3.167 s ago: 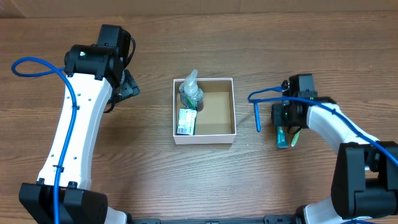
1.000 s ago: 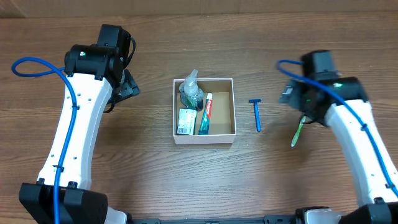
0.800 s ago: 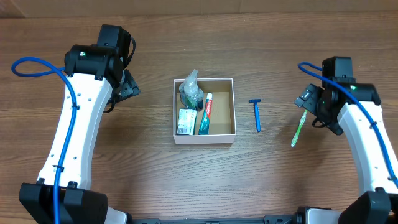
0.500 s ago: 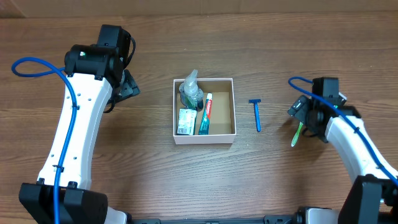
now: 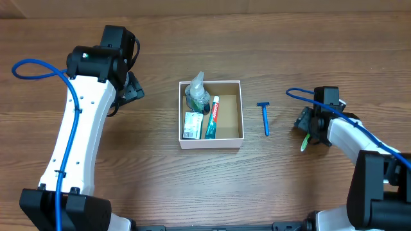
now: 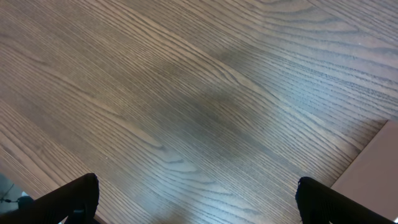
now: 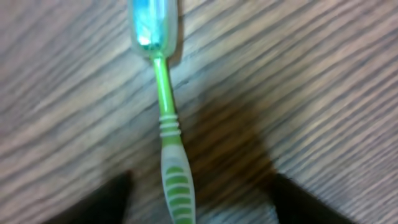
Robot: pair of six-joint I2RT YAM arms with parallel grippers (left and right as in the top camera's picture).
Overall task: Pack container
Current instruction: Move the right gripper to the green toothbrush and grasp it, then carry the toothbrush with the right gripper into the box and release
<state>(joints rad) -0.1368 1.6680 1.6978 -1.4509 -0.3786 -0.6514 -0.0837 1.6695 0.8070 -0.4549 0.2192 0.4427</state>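
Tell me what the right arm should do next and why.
Probably lower the right jaws and close them on the green toothbrush: they stand open either side of its handle, and it lies outside the container, which already holds toothpaste.

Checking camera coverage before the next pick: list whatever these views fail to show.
Overhead: most of the toothbrush lies under the right gripper; only its green end shows.
Right wrist view: the toothbrush handle's end is cut off by the bottom edge, and the picture is blurred.
Overhead: print on the toothpaste and packet in the container is too small to read.
Left wrist view: the pale shape is cut off by the corner and unidentifiable.
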